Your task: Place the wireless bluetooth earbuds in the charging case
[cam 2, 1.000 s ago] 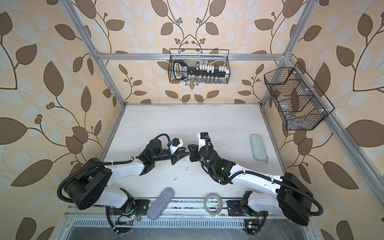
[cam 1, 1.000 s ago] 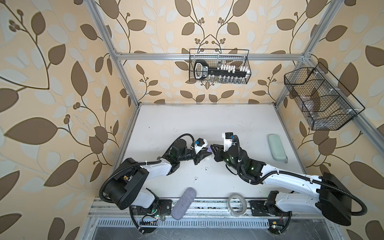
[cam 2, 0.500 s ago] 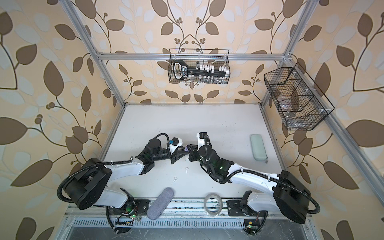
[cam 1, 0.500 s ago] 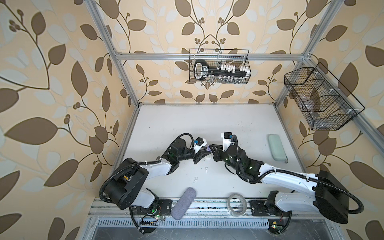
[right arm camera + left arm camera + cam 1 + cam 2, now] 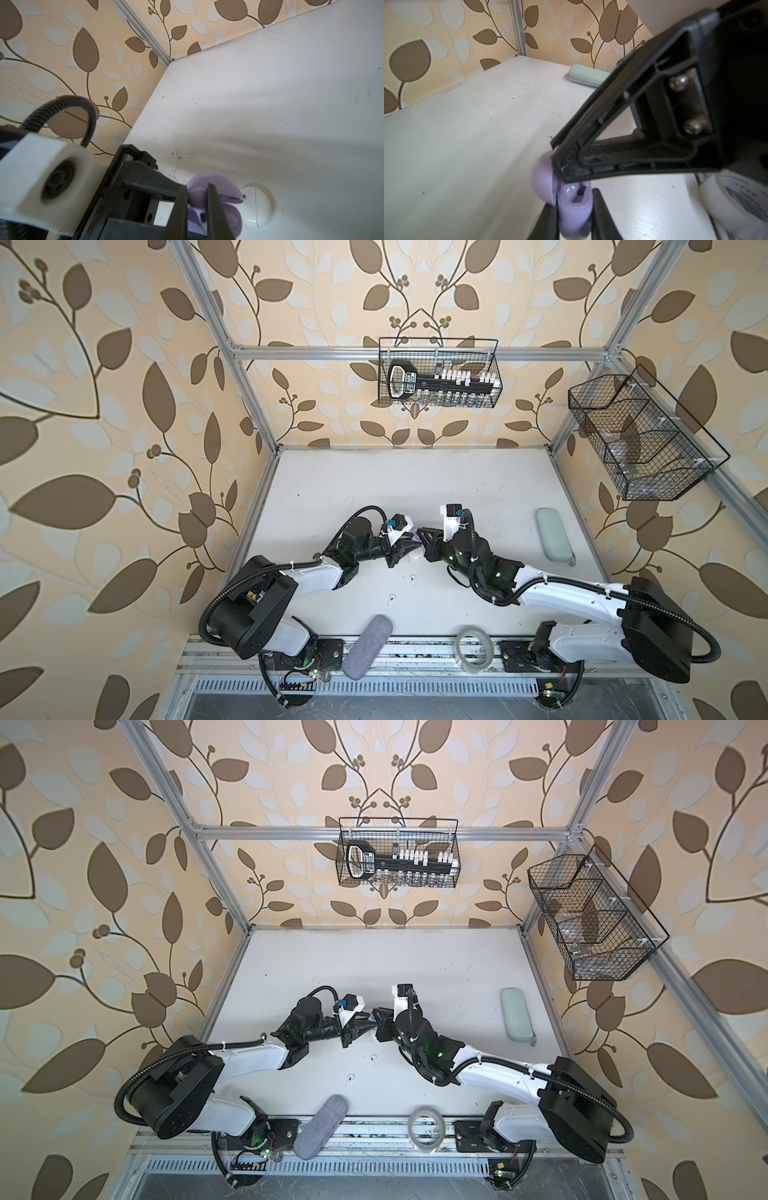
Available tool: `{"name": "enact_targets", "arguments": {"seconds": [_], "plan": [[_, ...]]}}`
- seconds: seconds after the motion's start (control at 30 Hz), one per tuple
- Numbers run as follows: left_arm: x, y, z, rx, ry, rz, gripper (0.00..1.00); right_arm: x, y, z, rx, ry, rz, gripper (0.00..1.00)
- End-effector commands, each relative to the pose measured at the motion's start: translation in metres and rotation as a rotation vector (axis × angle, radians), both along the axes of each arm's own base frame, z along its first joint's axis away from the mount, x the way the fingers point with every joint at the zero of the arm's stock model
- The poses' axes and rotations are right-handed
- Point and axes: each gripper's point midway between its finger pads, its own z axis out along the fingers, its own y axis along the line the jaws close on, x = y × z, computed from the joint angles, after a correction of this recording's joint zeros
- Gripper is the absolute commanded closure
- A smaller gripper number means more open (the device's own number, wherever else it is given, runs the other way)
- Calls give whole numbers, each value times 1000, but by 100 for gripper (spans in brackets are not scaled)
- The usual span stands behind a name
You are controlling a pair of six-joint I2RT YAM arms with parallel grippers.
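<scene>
My left gripper is shut on the lilac charging case, whose lid stands open. My right gripper is shut on a small lilac earbud, right over the case's open top. In both top views the two grippers meet tip to tip at the table's middle. Two white earbuds lie loose on the table nearer the front. A shut white case rests on the table beside the lilac one. Whether an earbud sits inside the lilac case is unclear.
A mint-green oblong case lies at the right side of the table. A grey fabric case and a tape roll sit on the front rail. Wire baskets hang on the back wall and the right wall.
The right gripper has edged slightly left toward the case held by the left gripper. Both grips have stayed as they were.
</scene>
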Motion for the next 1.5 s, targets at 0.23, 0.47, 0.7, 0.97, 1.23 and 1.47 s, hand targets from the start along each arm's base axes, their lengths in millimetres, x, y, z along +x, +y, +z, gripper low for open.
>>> {"name": "enact_targets", "arguments": {"seconds": [0.23,0.47,0.7,0.97,1.23,1.47], "plan": [[1,-5,38,-84,-87,-33,100,2,6,-4,14,15,7,89],[1,-5,38,-87,-81,-32,100,3,9,-5,31,21,12,89],[1,-5,39,-90,-82,-28,100,4,13,-6,37,28,16,89],[3,-4,39,-90,-89,-13,100,1,14,-10,27,42,25,89],[7,-1,42,-99,-94,2,100,-4,14,-14,18,50,31,89],[7,0,42,-99,-95,6,100,-5,14,-16,19,50,30,89]]}}
